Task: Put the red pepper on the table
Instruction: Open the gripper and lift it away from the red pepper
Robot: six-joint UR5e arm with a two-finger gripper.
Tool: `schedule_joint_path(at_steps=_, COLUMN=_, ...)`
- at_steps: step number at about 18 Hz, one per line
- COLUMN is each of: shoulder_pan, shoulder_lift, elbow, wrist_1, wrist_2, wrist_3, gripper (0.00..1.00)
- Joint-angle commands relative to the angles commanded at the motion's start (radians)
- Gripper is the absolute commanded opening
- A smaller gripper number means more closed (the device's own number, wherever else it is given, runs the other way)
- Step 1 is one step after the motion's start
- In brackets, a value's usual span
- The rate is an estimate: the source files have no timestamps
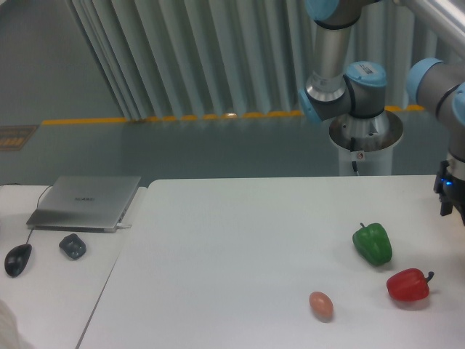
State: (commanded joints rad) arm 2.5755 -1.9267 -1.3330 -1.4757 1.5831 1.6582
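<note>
From the fixed camera, the glossy red bell pepper (pixel 407 285) lies on the large white flat tabletop (pixel 240 247), stem pointing right, just below-right of the green bell pepper (pixel 373 243). My gripper (pixel 456 207) sits at the right edge, above and right of it, mostly cropped; I cannot tell its jaws' state.

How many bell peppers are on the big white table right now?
2. The green pepper sits near the table's right side; the red pepper lies just beyond it, closer to the front right edge. They do not touch. None appears hidden.
</note>
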Motion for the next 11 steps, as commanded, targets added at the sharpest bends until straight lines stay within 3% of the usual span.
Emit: schedule_joint_path(at_steps=11, shoulder_pan=0.0, shoulder_lift=-0.006, elbow=-0.02, wrist_1=0.009, wrist_2=-0.008, wrist_3=0.0, gripper=1.0)
